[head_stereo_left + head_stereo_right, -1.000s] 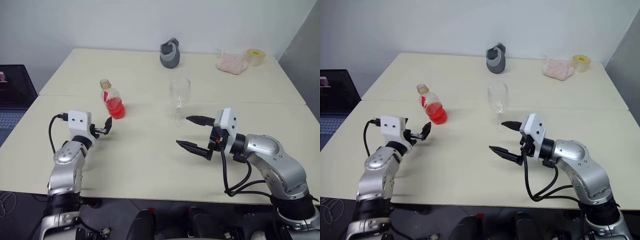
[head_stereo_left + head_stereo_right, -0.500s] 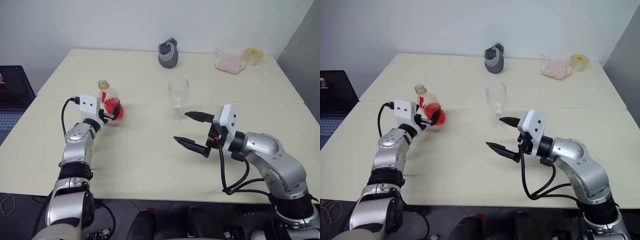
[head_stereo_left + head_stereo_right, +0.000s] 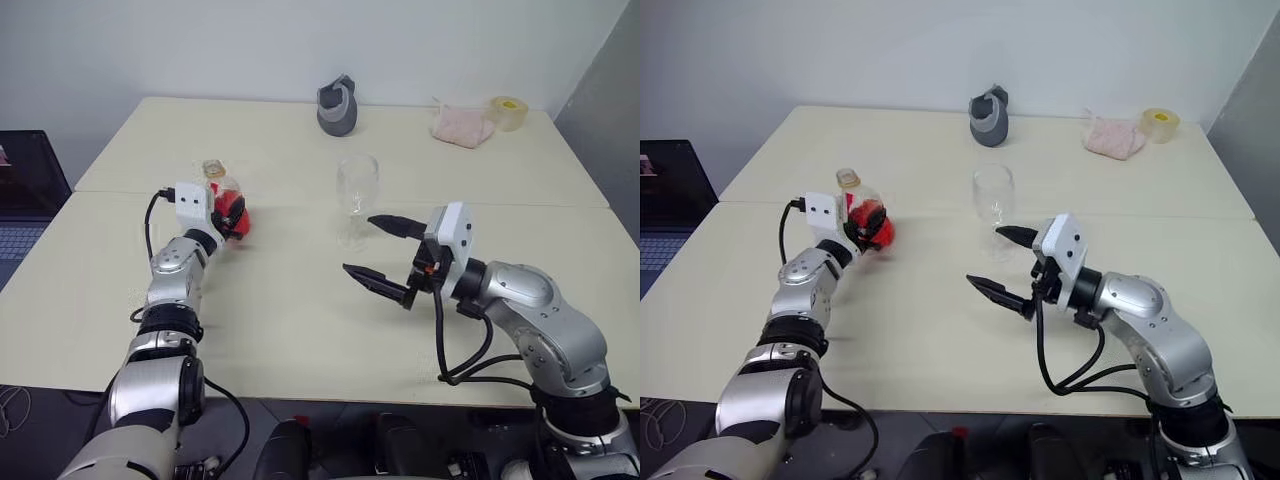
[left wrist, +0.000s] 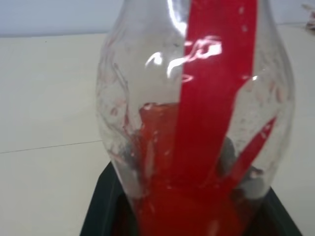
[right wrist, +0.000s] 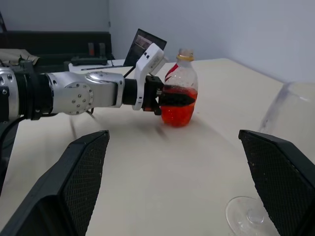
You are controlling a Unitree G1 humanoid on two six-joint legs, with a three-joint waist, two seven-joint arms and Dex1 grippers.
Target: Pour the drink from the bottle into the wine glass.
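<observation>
- Left eye view: I am seeing the left gripper pinching the bottle low on its body, left of centre in the frame; the bottle is standing upright on the table.
- The drink is filling the bottle's lower part, and in the right wrist view a black finger is wrapping across it.
- Left wrist view: the bottle's red label strip is running up its front, with the dark fingers pressing at both sides of the base.
- The glass is standing empty near the middle of the frame, well apart from the bottle.
- My right gripper is hovering just below and right of the glass, fingers spread wide, holding nothing.
- At the top of the frame I am seeing a grey object, a pink cloth and a tape roll.
</observation>
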